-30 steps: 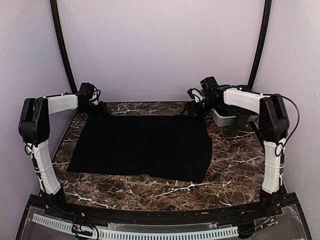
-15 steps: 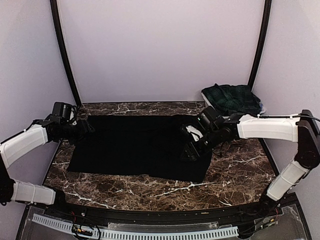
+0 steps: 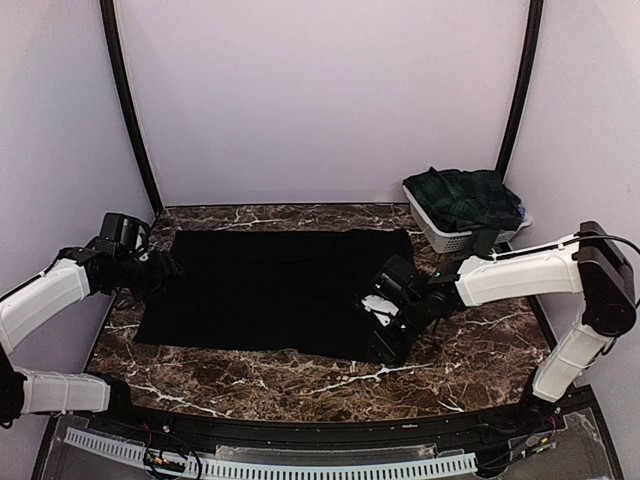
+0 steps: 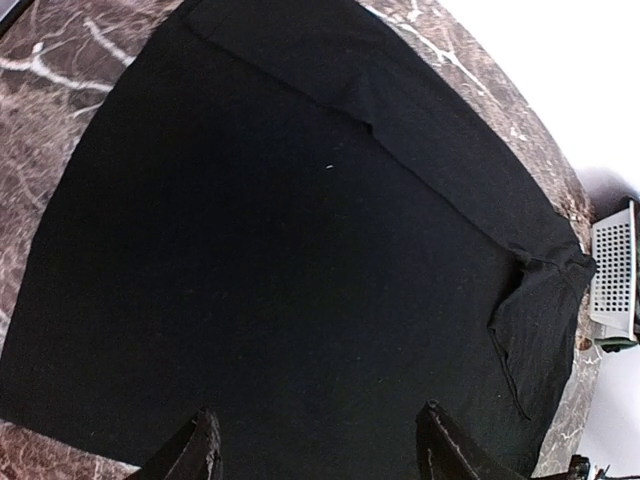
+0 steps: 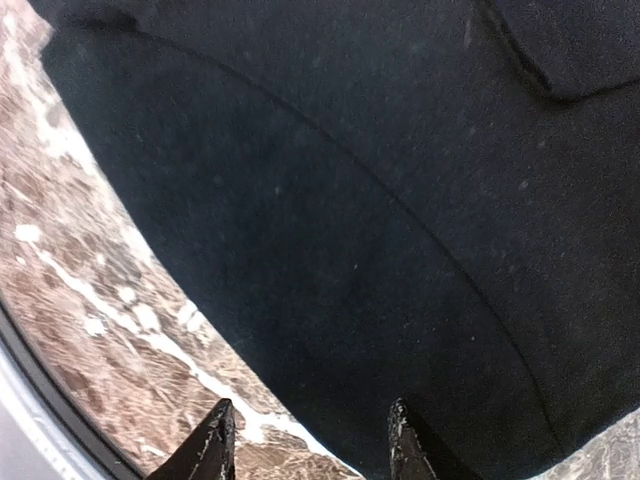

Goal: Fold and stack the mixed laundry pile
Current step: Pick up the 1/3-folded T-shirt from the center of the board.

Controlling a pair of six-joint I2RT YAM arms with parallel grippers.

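A plain black cloth [image 3: 280, 290] lies spread flat on the marble table, filling the left wrist view [image 4: 300, 250] and most of the right wrist view [image 5: 400, 200]. A green-and-navy tartan skirt [image 3: 462, 195] is heaped in the white basket [image 3: 440, 235] at the back right. My left gripper [image 3: 170, 268] is open and empty over the cloth's left edge [image 4: 312, 450]. My right gripper [image 3: 383, 338] is open and empty above the cloth's front right corner [image 5: 305, 440], one finger over the cloth, one over bare marble. A bluish item shows at the basket's right edge.
The marble table [image 3: 470, 330] has bare strips along the front and the right of the cloth. The white basket's slatted wall shows at the edge of the left wrist view [image 4: 612, 270]. Black frame posts stand at the back corners.
Both arms swung forward from the cloth's far corners. The left gripper moved to the cloth's left edge. The right gripper moved forward to the front right corner. The cloth stayed flat.
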